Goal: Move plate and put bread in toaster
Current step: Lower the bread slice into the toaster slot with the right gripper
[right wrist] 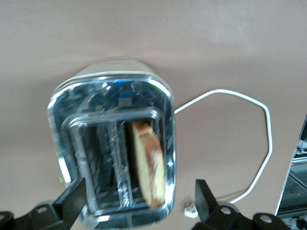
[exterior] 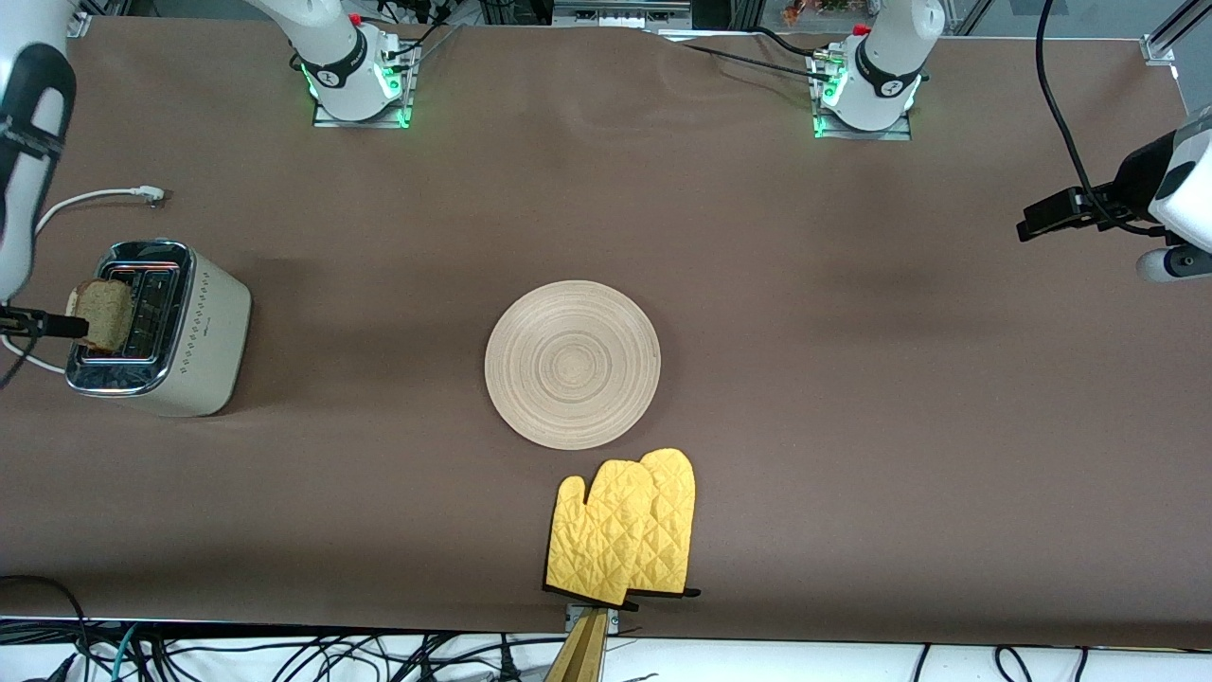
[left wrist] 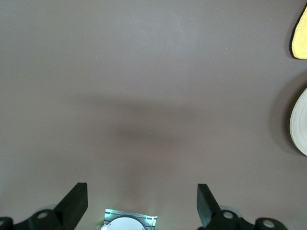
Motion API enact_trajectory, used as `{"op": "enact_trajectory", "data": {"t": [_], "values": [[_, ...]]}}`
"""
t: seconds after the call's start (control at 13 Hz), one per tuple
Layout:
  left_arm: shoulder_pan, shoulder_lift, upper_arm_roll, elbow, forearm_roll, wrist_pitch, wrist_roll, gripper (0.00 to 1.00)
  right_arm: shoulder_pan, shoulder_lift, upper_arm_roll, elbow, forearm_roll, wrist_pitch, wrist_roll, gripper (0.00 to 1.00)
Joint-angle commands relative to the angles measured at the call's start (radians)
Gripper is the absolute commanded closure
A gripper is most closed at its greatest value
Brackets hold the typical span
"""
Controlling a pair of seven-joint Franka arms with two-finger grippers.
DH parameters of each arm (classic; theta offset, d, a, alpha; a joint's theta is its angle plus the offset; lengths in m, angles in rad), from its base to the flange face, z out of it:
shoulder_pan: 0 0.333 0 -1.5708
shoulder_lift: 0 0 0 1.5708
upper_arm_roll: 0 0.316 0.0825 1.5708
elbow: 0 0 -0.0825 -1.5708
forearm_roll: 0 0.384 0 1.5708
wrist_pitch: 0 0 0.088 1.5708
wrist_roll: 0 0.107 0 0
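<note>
Two tools show their fingers spread wide, and neither grips anything. Your right tool (right wrist: 139,203) hangs over the toaster (exterior: 194,327) at the left edge of the front view, its fingers standing apart on either side of the chrome top. You can see the bread (exterior: 104,314) standing upright in one slot of the toaster, its top poking above the rim; in the right wrist view the bread (right wrist: 149,170) sits in the slot nearer the white cord (right wrist: 259,143). Your left tool (left wrist: 142,203) waits over bare brown surface (exterior: 852,379) at the right edge of the front view, released. You find the wooden plate (exterior: 572,364) lying flat at the centre of the frame, and a yellow oven mitt (exterior: 625,540) lies just below it, near the lower edge.
</note>
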Motion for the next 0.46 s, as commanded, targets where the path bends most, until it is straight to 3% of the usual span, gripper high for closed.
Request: {"op": "enact_trajectory", "data": {"t": [0.0,0.39], "values": [[0.002,0.007,-0.007,0.022,0.014,-0.015,0.004,0.0,0.051,-0.075,0.014,0.046,0.011,-0.111,-0.011,0.0],[0.004,0.007,-0.007,0.022,0.014,-0.015,0.004,0.0,0.213,-0.078,0.009,0.117,0.008,-0.202,-0.005,0.0]]}}
